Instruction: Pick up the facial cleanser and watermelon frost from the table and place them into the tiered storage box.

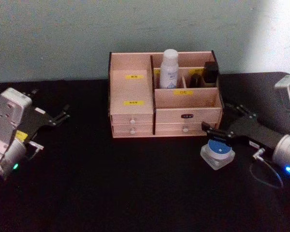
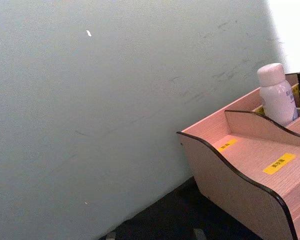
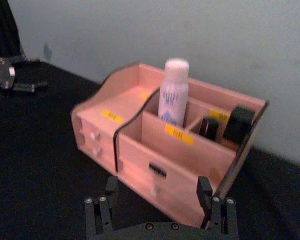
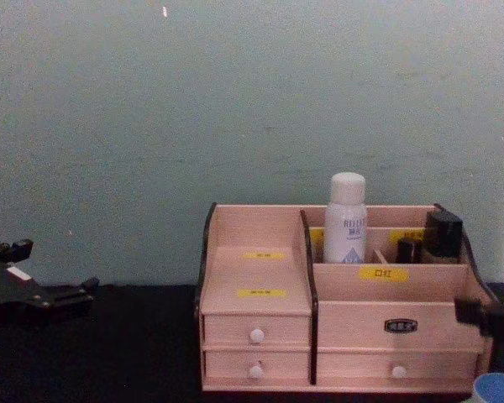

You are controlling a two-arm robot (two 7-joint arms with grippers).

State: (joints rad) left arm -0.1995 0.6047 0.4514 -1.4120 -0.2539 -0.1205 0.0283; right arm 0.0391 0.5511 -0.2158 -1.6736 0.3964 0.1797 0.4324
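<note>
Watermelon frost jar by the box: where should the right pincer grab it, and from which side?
Grip the watermelon frost across its round side wall, below the flat blue lid, coming straight down. It stands upright, squat, wider than tall, so a wide top grasp probably suits. The open right pincer is nearest.

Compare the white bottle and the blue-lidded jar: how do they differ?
The bottle is tall and narrow; the jar is squat and wide. The bottle stands inside the organizer; the jar sits on the table by the open right gripper. The bottle's cap is white; the jar's lid is blue. Both stand upright.
</note>
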